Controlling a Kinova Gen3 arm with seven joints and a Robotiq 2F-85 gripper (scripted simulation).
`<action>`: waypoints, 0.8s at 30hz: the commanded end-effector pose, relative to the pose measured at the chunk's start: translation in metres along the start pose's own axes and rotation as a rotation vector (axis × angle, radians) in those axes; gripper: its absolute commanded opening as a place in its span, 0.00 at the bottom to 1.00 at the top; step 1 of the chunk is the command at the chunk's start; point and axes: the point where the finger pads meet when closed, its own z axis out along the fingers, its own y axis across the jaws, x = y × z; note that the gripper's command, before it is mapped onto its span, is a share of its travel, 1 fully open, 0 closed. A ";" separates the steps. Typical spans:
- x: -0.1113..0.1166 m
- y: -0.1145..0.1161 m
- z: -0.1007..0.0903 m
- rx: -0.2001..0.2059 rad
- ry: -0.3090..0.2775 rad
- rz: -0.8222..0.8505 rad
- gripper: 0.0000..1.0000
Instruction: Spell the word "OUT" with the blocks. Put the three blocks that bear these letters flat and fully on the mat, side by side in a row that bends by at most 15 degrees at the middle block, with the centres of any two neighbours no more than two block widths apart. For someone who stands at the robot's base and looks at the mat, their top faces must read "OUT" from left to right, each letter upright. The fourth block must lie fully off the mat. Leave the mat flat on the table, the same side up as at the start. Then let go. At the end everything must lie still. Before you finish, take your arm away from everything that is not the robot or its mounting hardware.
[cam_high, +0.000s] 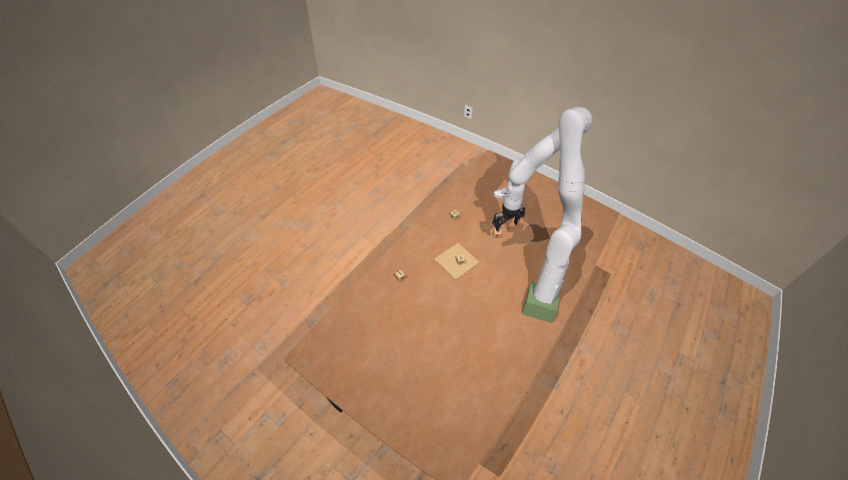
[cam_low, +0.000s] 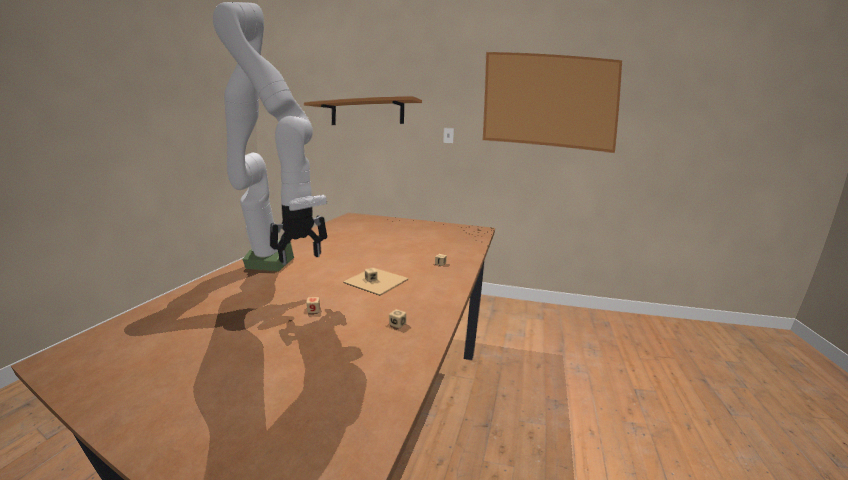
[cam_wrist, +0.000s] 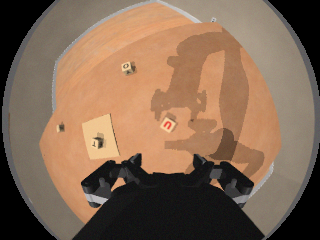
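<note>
Four blocks, one (cam_high: 460, 259) (cam_low: 370, 275) (cam_wrist: 97, 143) on the single mat (cam_high: 445, 259) (cam_low: 380, 289) (cam_wrist: 102, 125) and three off it; two jaws spread, empty.

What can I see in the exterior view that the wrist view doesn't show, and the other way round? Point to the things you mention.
Only the exterior view: a wall shelf (cam_low: 363, 101), a cork board (cam_low: 553, 102) and the green base block (cam_low: 261, 262).

Only the wrist view: the red U on top of one block (cam_wrist: 168, 124), readable as a letter.

Both: four blocks, one on the square mat (cam_low: 383, 286) (cam_wrist: 107, 132), and the open black tool (cam_low: 300, 256) (cam_wrist: 167, 159).
</note>
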 end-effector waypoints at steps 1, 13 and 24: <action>0.002 -0.001 0.000 0.000 0.002 -0.001 1.00; 0.084 -0.032 -0.008 -0.023 0.017 -0.089 1.00; 0.177 -0.084 -0.021 -0.023 0.015 -0.198 1.00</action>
